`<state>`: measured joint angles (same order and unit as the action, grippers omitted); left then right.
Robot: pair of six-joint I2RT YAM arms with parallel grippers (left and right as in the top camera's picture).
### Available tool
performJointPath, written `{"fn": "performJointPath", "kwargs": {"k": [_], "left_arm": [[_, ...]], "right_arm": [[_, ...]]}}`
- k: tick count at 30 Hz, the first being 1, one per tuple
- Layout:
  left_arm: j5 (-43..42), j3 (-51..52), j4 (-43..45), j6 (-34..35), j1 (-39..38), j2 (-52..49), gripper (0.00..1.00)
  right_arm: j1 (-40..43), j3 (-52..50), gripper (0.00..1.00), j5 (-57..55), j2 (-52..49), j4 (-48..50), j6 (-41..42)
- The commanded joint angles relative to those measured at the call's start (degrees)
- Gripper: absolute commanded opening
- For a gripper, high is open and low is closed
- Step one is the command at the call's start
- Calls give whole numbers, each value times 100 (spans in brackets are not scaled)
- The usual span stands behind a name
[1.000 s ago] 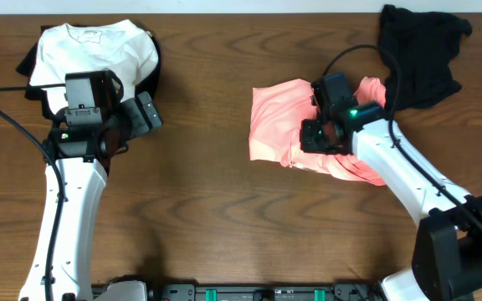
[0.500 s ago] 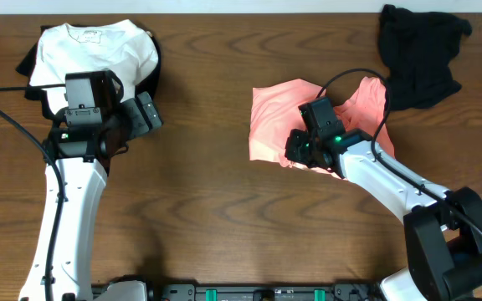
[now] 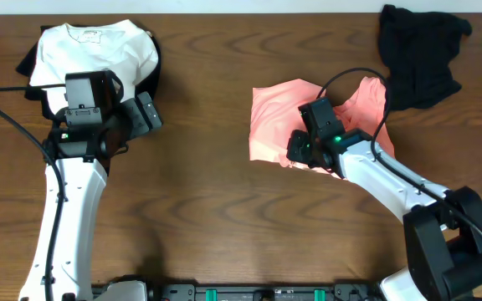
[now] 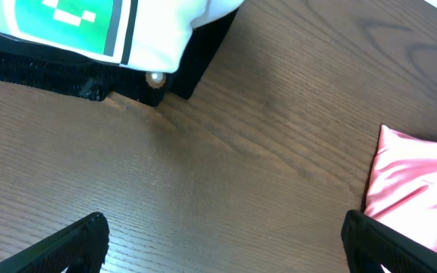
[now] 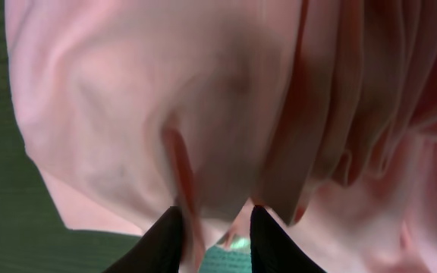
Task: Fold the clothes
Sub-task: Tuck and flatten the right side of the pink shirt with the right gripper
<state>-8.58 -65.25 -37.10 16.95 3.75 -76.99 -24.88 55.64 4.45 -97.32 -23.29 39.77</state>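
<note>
The salmon-pink T-shirt (image 3: 273, 117) lies crumpled right of the table's middle. My right gripper (image 3: 298, 149) is low on its front left part. In the right wrist view its fingertips (image 5: 168, 231) stand close together, not yet shut, at a raised fold of the pink T-shirt (image 5: 203, 98). My left gripper (image 3: 145, 113) hovers open over bare wood at the left; the left wrist view shows nothing between its fingers (image 4: 74, 239), with the pink T-shirt's edge (image 4: 416, 182) to the right. No print shows on the pink cloth.
A white T-shirt (image 3: 99, 46) lies on a black garment (image 3: 30, 63) at the back left, just behind my left arm. Another black garment (image 3: 421, 54) is bunched at the back right corner, touching the pink shirt's far edge.
My right gripper has slid left and toward the front across the pink T-shirt, uncovering its right part. It has hardly moved in the last half second. The left arm has stayed still.
</note>
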Motion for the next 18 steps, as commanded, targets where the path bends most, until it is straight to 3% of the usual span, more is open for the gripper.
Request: {"fn": "performJointPath", "kwargs": {"k": [1,10,18], "left_arm": [[70,31,-15,33,26,-17,98],[70,31,4,31,26,-17,98],[70,31,7,31,26,-17,98]], "right_arm": [[-22,-31,28,-166,-216,131,-105],[-20,-28,26,-118,-354,485,-105],[-13,-28,3,-109,-343,579,-107]]}}
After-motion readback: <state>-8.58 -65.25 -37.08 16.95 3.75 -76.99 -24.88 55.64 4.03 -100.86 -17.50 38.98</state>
